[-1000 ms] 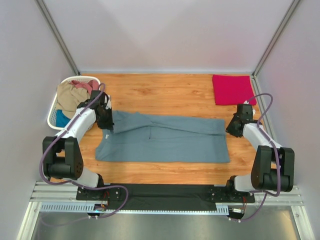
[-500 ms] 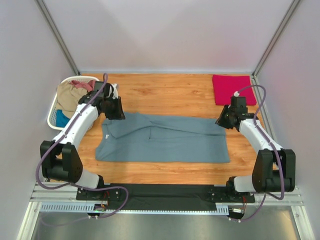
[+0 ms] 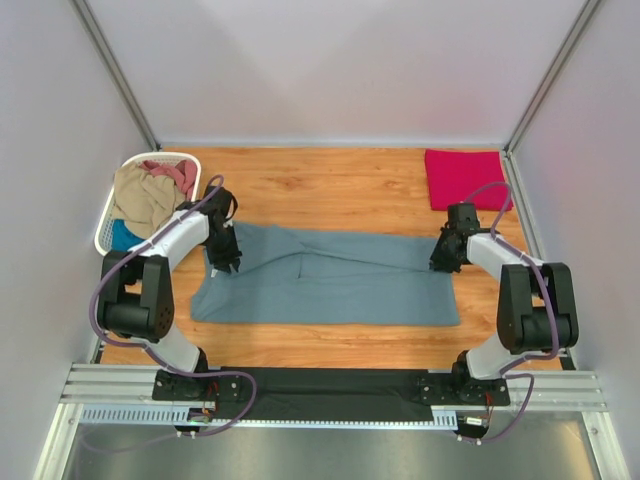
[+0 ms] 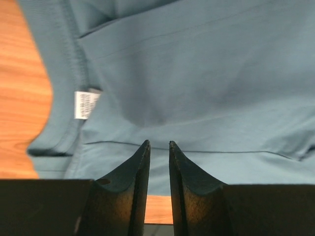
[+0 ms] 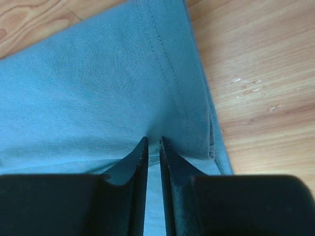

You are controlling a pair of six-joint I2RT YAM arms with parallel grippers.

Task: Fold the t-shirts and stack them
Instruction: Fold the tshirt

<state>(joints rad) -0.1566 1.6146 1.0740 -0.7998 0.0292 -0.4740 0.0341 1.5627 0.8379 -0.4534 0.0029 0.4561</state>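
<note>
Both arms were lowered onto shirt (image 3: 330,285) ends. Left gripper (image 4: 159,143) narrowly parted; right gripper (image 5: 152,139) hold cannot be told. Hems to be pinched evenly.

Table (image 3: 350,190): grey shirt (image 3: 340,285), crimson shirt (image 3: 465,180), basket (image 3: 101,240)

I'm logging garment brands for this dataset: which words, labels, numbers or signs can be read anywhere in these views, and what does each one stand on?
Neck label, white, sewn at the collar of the grey-blue t-shirt: it has lines of print, too blurred to read.
Nothing else readable: no text shows on the crimson-pink t-shirt or the laundry basket.
</note>
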